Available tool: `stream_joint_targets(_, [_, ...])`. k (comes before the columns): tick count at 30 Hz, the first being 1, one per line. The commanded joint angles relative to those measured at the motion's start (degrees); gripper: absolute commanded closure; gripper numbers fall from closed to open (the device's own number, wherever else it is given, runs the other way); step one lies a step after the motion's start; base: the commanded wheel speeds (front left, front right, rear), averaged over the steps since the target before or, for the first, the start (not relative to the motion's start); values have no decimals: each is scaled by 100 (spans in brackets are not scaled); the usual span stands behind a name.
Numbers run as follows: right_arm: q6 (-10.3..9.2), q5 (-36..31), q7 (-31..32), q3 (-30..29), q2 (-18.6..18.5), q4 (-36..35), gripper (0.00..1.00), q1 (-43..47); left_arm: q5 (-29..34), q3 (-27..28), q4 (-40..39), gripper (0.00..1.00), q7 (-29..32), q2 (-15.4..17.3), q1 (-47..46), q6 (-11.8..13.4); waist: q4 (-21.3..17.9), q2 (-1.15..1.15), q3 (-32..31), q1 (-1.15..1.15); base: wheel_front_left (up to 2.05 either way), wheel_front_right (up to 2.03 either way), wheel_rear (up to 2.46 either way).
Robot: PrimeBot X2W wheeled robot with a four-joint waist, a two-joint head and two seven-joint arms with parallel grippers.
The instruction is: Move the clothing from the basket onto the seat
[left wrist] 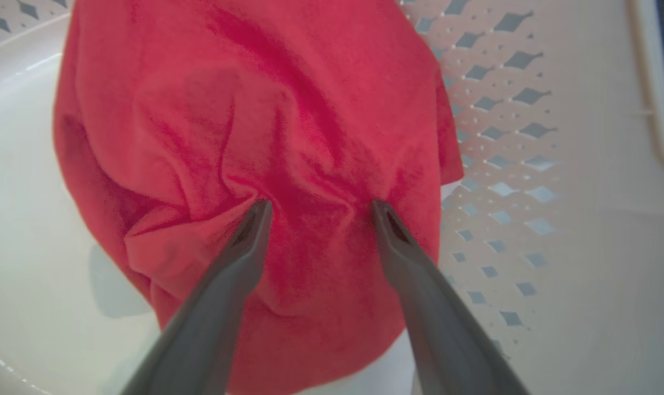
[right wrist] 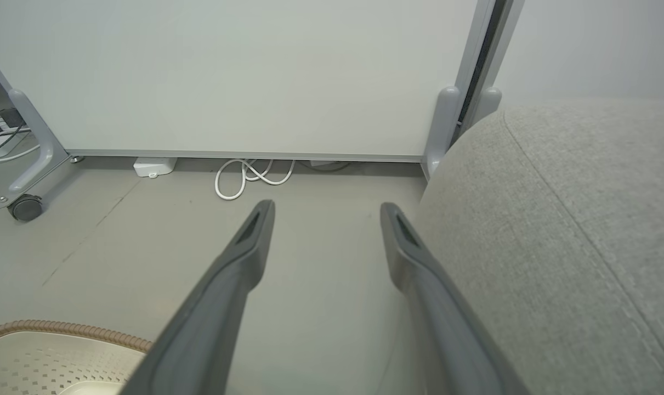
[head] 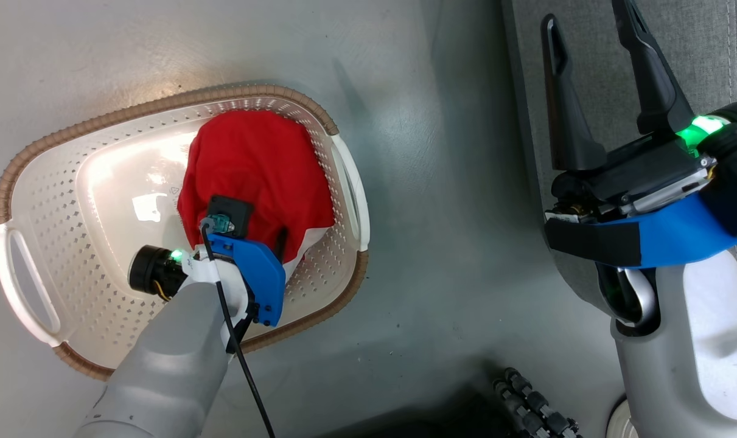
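On my left the basket point(head: 70, 255) sits on the grey floor point(head: 441, 182), and the clothing point(head: 258, 158) lies bunched against its right-hand wall, a red heap with a bit of white showing at its near edge. My left gripper point(left wrist: 318, 211) points down into that heap: its fingers stand apart, both tips touching the cloth, which puckers in folds between them, but nothing is pinched yet. I judge this as the start of a pick, with the garment not yet gathered. Next I would close the fingers on that ridge of fabric, then lift straight up to clear the rim before swinging right. The cloth is loose, so a shallow bite could slip. Further right, my right gripper point(right wrist: 326, 207) hangs with its fingers apart and empty, beside the edge of the seat point(right wrist: 556, 219), where I see no garment.
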Motion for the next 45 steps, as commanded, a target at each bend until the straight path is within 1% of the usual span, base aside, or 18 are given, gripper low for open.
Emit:
stream_joint_targets(1, [1, 17, -38, 12, 7, 19, 0, -42, -30, -17, 33, 0, 44, 12, -87, -10, -17, 0, 9, -1, 0, 0, 0])
stream_joint_targets(7, [1, 73, -95, -16, 7, 35, 0, -49, -408, -2, 0, 0, 327, -62, -4, -11, -64, 0, 47, -1, 0, 0, 0])
stream_joint_targets(10, [1, 91, -120, -18, 7, 63, 0, -31, -664, -70, -134, 0, 625, -104, 93, -11, -68, 0, 60, -1, 0, 0, 0])
stream_joint_targets(13, [1, 113, -124, 4, 7, 84, 0, -32, -844, -180, -255, 0, 887, -47, 154, -11, -69, 0, 64, -1, 0, 0, 0])
stream_joint_targets(15, [1, 134, -138, 6, 7, 87, 0, -44, -827, -309, -248, 0, 991, 35, 138, -11, -65, 0, 70, -1, 0, 0, 0])
stream_joint_targets(20, [1, 134, -142, 9, 7, 88, 0, -77, -621, -662, -149, 0, 1073, 122, 39, -11, -60, 0, 79, -1, 0, 0, 0])
stream_joint_targets(24, [1, 136, -130, 17, 6, 72, 0, -83, -526, -854, -20, 0, 1174, 131, -12, -11, -61, 0, 76, -1, 0, 0, 0])
stream_joint_targets(25, [1, 134, -125, 19, 6, 74, 0, -82, -500, -892, 5, 25, 1198, 134, -28, -11, -61, 0, 73, -1, 0, 0, 0])
stream_joint_targets(26, [1, 131, -119, 18, 6, 76, 0, -79, -474, -934, 17, 98, 1204, 139, -47, -11, -61, 0, 70, -1, 0, 0, 0])
stream_joint_targets(27, [1, 127, -116, 14, 6, 76, 0, -76, -498, -963, 18, 100, 1214, 136, -51, -11, -60, 0, 67, -1, 0, 0, 0])
stream_joint_targets(31, [1, 145, -123, 18, 6, 82, 0, -58, -596, -1034, 29, 100, 1261, 123, -91, -11, -73, 0, 57, -1, 0, 0, 0])
stream_joint_targets(45, [1, 136, -141, 38, 7, 123, 0, -81, -792, -1212, 101, 100, 1103, 71, -123, -11, -47, 0, 13, -1, 0, 0, 0])
